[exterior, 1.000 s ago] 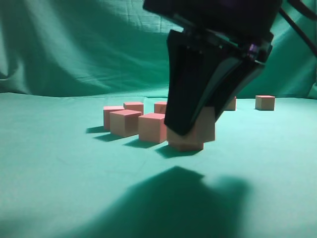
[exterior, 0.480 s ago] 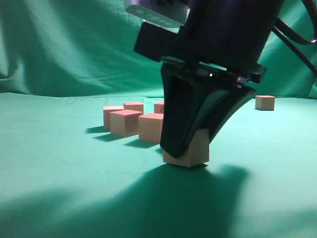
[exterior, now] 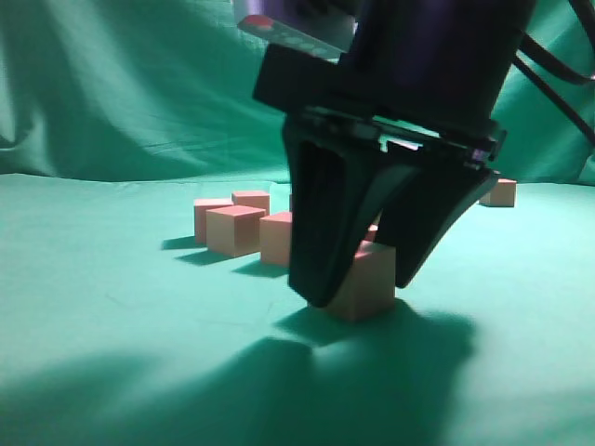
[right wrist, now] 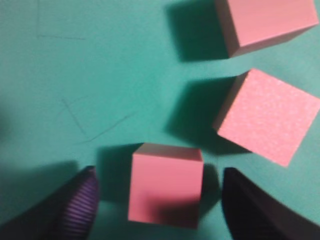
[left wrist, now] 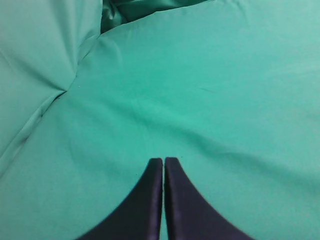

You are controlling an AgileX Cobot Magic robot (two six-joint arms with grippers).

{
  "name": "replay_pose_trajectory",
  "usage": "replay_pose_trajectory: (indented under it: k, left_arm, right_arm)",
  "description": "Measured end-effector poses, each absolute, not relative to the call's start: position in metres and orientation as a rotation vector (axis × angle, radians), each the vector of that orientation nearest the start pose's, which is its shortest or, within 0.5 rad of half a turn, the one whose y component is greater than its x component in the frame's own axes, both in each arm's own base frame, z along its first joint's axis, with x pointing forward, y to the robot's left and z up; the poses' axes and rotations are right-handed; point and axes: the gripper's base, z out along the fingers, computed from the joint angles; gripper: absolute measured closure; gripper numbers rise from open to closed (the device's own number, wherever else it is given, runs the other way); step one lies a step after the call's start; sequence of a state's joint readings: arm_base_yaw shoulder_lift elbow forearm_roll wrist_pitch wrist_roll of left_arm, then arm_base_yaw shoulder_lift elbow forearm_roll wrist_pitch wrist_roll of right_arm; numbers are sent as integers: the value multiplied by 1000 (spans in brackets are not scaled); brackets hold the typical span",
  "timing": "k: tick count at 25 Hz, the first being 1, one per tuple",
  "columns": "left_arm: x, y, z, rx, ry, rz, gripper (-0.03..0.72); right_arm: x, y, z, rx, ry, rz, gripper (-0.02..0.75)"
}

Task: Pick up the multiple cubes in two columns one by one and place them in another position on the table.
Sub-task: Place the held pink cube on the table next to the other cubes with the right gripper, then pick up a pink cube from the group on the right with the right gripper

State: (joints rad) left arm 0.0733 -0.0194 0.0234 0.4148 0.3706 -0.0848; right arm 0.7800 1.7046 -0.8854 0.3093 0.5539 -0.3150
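- Pink-tan cube point(right wrist: 166, 186) resting on the bench point(exterior: 112, 307), set between the spread fingers of the right pincer point(exterior: 358, 288); clear gaps on both sides in the right wrist view, so nothing gripped.
- Judged as a release just made or a grasp about to begin; cannot tell which from these views alone.
- Cluster of other cubes point(exterior: 234, 228) sitting just behind and left of that one, in rough rows; two more large in the right wrist view point(right wrist: 270, 116), near the centred cube but apart from it.
- Two cubes far back on the right, well apart from the cluster, probably yet to be moved.
- Most blocks seemingly already shifted; task judged near its end.
- Left pincer point(left wrist: 164, 167) fully closed, fingers pressed together, empty, hanging over bare cloth with no cube in its view.
- Green cloth over the bench, slightly wrinkled, with faint creases near the centred cube; matching green drape as backdrop, folded at the seam.
- Strong dark shadow from the right arm across the foreground.
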Motion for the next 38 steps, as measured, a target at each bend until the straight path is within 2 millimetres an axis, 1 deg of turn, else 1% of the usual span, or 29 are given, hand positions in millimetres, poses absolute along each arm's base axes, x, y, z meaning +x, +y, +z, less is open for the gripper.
replay_pose_trajectory:
  k: [2,3,4,8,12,15,16,18,22,25,27,28,30,32,35,38]
  left_arm:
    - [51,17,176,109,1842,399,688]
    - [51,17,176,109,1842,399,688]
    - [51,17,176,109,1842,399,688]
    - [51,17,176,109,1842,399,688]
    - [51,17,176,109,1842,399,688]
    - [51,17,176,109,1842,399,688]
    - [51,17,176,109,1842,399,688]
    - [51,17,176,109,1842,399,688]
    - [51,17,176,109,1842,399,688]
    - [51,17,176,109,1842,399,688]
    - [51,17,176,109,1842,399,688]
    - [51,17,176,109,1842,399,688]
    - [51,17,176,109,1842,399,688]
    - [51,17,176,109,1842,399,688]
    - [51,17,176,109,1842,399,688]
    - [51,17,176,109,1842,399,688]
  right_arm:
    - [207,226,166,-1215,2649,385,214]
    - [207,229,170,-1230,2658,391,197]
    - [209,231,176,-1241,2661,398,210]
    - [215,238,202,-1272,2734,379,210]
    - [220,238,235,-1353,2797,268,210]
    - [230,240,261,-1353,2762,191,210]
    - [235,242,272,-1331,2730,168,210]
    - [244,243,288,-1286,2679,108,210]
    - [263,236,317,-1130,2590,-75,210]
    - [286,216,335,-897,2579,-154,210]
    - [302,195,344,-706,2601,-165,210]
    - [311,182,347,-620,2611,-169,210]
    - [330,158,345,-469,2624,-164,210]
    - [349,140,337,-358,2638,-146,210]
    - [381,124,314,-251,2655,-110,210]
    - [410,119,286,-206,2644,-85,210]
